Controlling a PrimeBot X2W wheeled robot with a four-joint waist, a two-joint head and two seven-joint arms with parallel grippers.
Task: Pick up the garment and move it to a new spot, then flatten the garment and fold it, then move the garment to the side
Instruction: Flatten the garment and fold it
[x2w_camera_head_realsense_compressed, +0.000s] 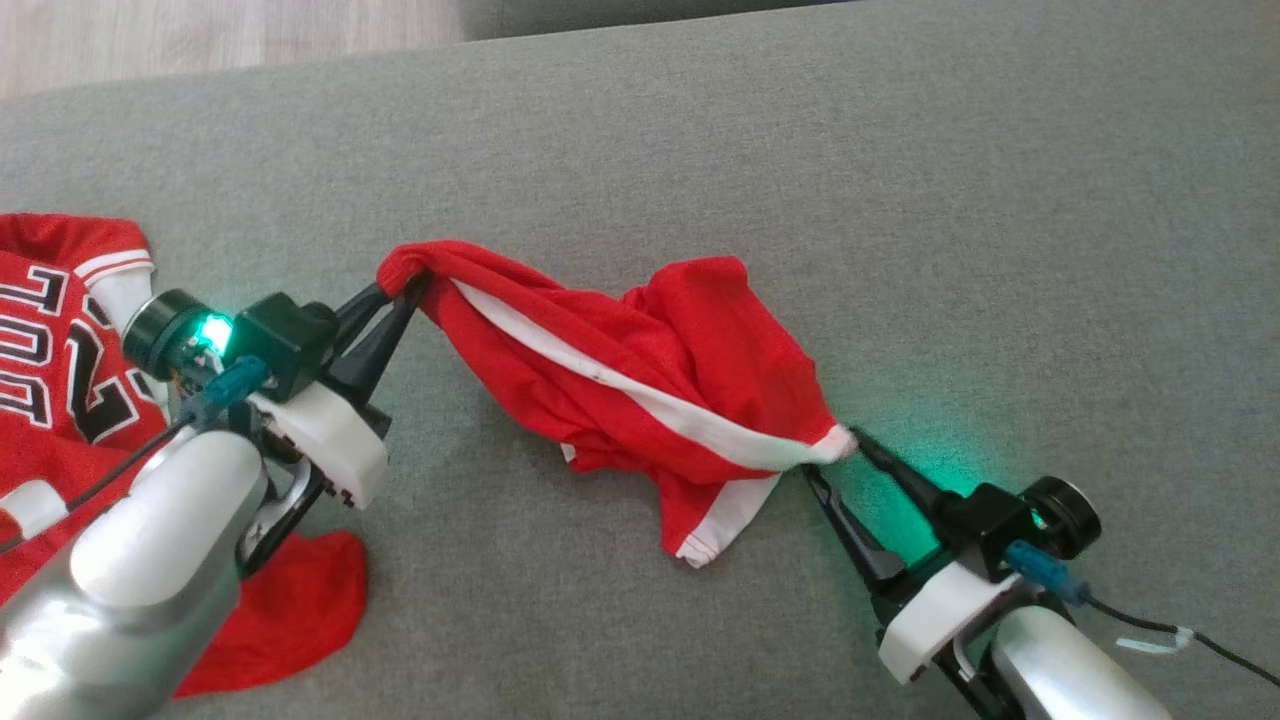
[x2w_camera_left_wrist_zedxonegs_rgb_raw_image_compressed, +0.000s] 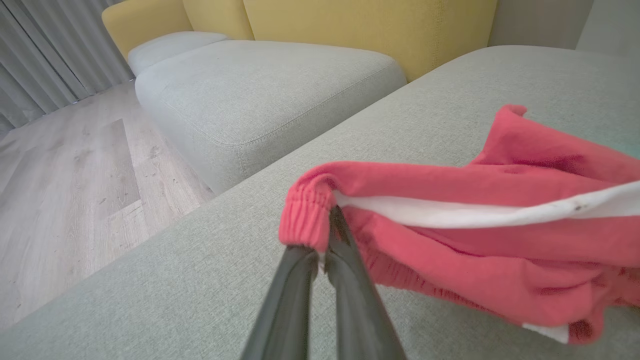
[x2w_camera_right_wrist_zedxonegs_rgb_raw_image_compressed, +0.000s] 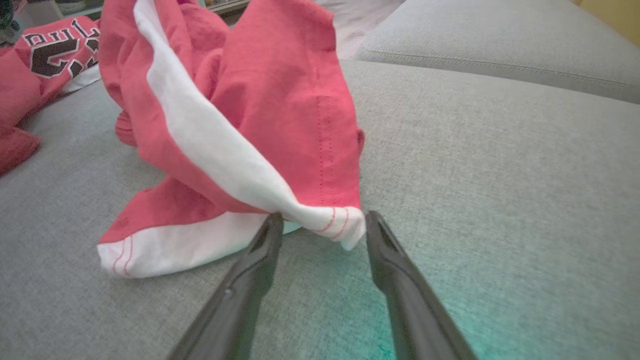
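On sofa (x2w_camera_head_realsense_compressed: 700, 120): left jaws clamped on garment (x2w_camera_head_realsense_compressed: 650, 370) waistband; right jaws apart, flanking hem corner; jersey (x2w_camera_head_realsense_compressed: 60, 340) cropped.

Matt red cloth with white cloth trim for the garment (x2w_camera_head_realsense_compressed: 650, 350), ribbed at the waistband. Coarse grey woven upholstery on the sofa (x2w_camera_head_realsense_compressed: 900, 150) — matt. Pale wood-grain floor (x2w_camera_left_wrist_zedxonegs_rgb_raw_image_compressed: 65, 175). Dark, smooth, dull fingers (x2w_camera_right_wrist_zedxonegs_rgb_raw_image_compressed: 400, 280); glossy silver forearm (x2w_camera_head_realsense_compressed: 150, 560).

Soft even daylight, faint shadows; green LED glow (x2w_camera_head_realsense_compressed: 903, 492) tints grey sofa cushion (x2w_camera_head_realsense_compressed: 700, 130); wrist views wide-angle, left gripper fingers (x2w_camera_left_wrist_zedxonegs_rgb_raw_image_compressed: 281, 310) blurred
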